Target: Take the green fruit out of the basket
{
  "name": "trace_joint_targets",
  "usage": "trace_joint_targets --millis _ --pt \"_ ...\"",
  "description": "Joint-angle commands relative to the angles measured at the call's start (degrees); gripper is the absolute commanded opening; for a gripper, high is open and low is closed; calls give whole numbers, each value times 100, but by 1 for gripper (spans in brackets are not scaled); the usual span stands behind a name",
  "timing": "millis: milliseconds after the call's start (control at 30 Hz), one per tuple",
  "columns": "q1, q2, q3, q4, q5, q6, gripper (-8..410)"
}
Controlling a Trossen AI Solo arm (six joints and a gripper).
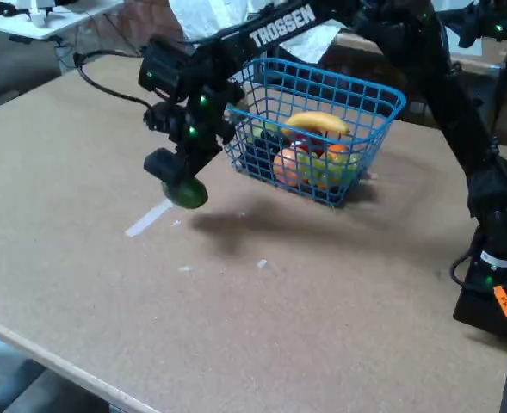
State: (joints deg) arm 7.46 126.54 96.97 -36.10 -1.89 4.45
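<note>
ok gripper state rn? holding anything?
Gripper: shut on the green fruit, held above the table, outside the basket.

A tan particle-board tabletop (262,318) fills most of the fixed view, its near edge running diagonally across the lower left corner; a strip of white tape (148,218) lies flat on it left of centre, angled, and two small white scraps (262,263) sit on the bare board nearer the camera; a yellow banana (318,122) lies on top of a heap of other fruit, with an orange-pink fruit (287,167) low at the front and a paler yellow-green fruit (324,170) just beside it on the right; a black cable (107,86) loops out in the air from the arm at upper left; a white table (46,17) stands beyond the far left corner.
</note>
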Motion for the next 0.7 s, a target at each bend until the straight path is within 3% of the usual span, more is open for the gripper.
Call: trace_joint_targets --millis 0,667 --pt "2 138 -2 166 -122 -17 102" --pt "2 415 -15 382 -223 90 102"
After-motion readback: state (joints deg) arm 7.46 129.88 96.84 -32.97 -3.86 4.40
